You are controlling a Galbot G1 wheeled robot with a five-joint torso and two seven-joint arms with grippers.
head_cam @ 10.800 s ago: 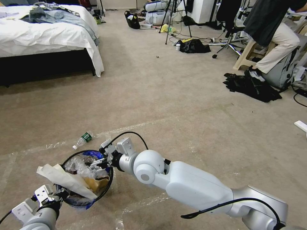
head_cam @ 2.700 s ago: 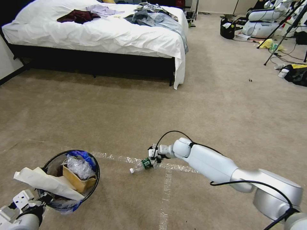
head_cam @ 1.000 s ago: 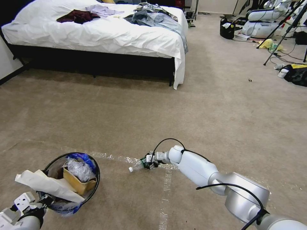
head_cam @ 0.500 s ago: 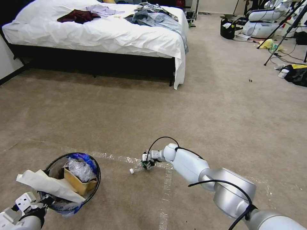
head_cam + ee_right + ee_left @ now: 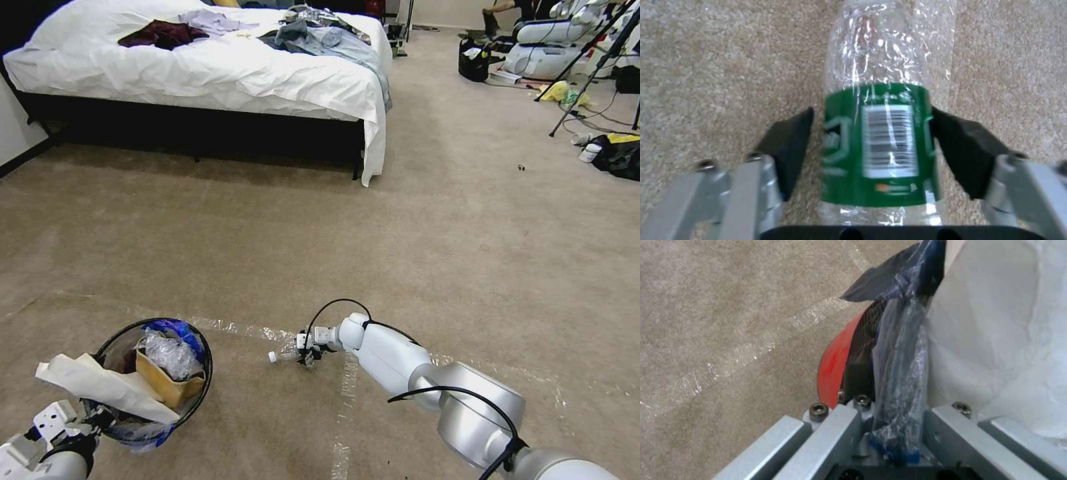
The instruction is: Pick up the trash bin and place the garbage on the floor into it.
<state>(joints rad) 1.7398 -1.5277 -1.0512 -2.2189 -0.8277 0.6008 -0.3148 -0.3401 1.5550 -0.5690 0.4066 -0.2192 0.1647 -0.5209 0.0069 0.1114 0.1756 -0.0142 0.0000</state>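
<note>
The trash bin (image 5: 200,357), black-rimmed and lined with a blue-edged clear bag, hangs at the lower left, holding white paper (image 5: 93,385), brown cardboard and crumpled plastic. My left gripper (image 5: 85,419) is shut on its near rim. The left wrist view shows that gripper (image 5: 893,420) clamping the rim and bag, with the bin's red base (image 5: 831,370) beyond. A clear green-labelled bottle (image 5: 283,353) lies on the beige carpet. My right gripper (image 5: 307,350) is down at it. In the right wrist view the bottle (image 5: 880,140) lies between the open black pads (image 5: 789,146).
Worn tape lines (image 5: 347,393) cross the carpet beside the bottle. A white-sheeted bed (image 5: 200,80) with clothes on it stands at the far left. A black clothes heap (image 5: 617,157), a tripod (image 5: 593,67) and bags sit at the far right.
My right gripper has come down lower and to the right, so its pads now straddle the bottle's label. The view has turned, and the bottle now lies well to the right of the held bin.
</note>
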